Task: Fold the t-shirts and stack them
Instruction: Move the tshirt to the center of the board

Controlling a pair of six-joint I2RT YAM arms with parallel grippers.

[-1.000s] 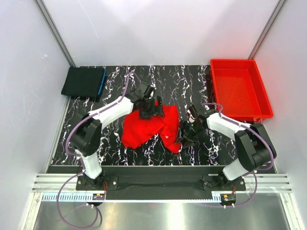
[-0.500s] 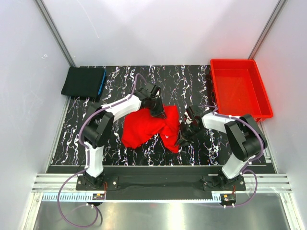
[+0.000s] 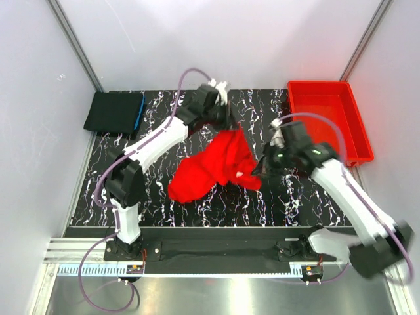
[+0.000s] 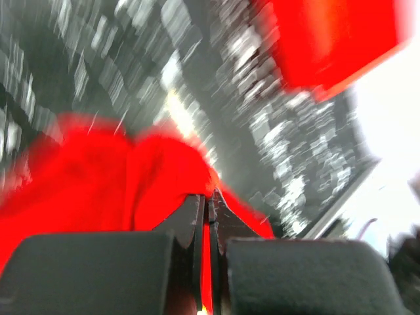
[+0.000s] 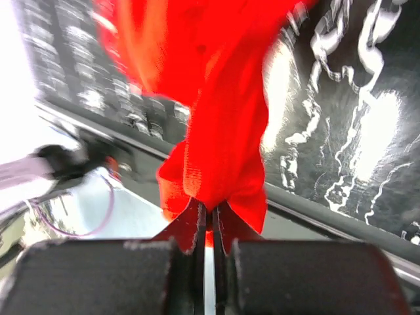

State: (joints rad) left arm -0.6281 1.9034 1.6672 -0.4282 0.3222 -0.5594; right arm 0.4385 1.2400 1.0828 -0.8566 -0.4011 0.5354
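The bright red t-shirt point(image 3: 213, 167) hangs crumpled between my two grippers, its lower left part still draped on the black marbled table point(image 3: 157, 197). My left gripper point(image 3: 226, 125) is shut on the shirt's far edge; in the left wrist view red cloth point(image 4: 118, 170) is pinched between the closed fingers of the left gripper point(image 4: 209, 197). My right gripper point(image 3: 259, 169) is shut on the shirt's right edge, and in the right wrist view the red t-shirt point(image 5: 223, 118) bunches out from the tips of the right gripper point(image 5: 211, 207). A folded black t-shirt with a blue edge point(image 3: 115, 113) lies at the far left corner.
A rigid red plastic bin point(image 3: 326, 121) stands at the far right of the table and shows blurred in the left wrist view as the red bin point(image 4: 328, 39). White walls point(image 3: 39, 131) close in the table on the left, back and right.
Both grippers closed on the red t-shirt and lifted it. The left one rose toward the back of the table, the right one rose almost straight up, pulling the cloth up between them.
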